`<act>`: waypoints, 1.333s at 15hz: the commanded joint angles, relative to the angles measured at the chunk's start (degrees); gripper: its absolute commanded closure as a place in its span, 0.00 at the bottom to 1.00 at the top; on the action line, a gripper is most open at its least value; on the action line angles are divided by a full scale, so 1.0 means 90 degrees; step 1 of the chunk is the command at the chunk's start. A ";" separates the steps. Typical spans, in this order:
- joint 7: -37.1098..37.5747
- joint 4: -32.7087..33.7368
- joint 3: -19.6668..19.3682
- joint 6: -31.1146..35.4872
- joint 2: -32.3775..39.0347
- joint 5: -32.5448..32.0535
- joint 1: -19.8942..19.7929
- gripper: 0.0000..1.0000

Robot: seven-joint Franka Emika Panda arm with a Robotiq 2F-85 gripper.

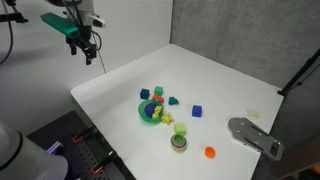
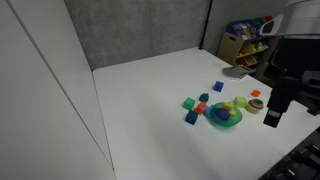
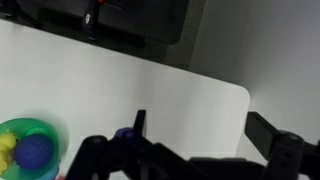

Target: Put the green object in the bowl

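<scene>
The green object, a small dark teal wedge, lies on the white table just beyond the bowl. The bright-green bowl holds a blue ball and a yellow piece; it also shows in an exterior view and at the wrist view's lower left. My gripper hangs high above the table's far left corner, well away from the blocks, open and empty. In the wrist view its two dark fingers stand wide apart over bare table. It also shows in an exterior view.
Around the bowl lie a brighter green block, blue cubes, a yellow-green piece, a green ring with dark centre and an orange piece. A grey flat tool lies near the table edge.
</scene>
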 commanded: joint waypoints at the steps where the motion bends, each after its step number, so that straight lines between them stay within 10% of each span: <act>1: -0.0021 0.0017 0.0083 -0.0024 -0.0005 0.0021 -0.0092 0.00; 20: 0.1042 0.1860 -0.0443 0.1931 0.2933 -0.2520 -0.1119 0.00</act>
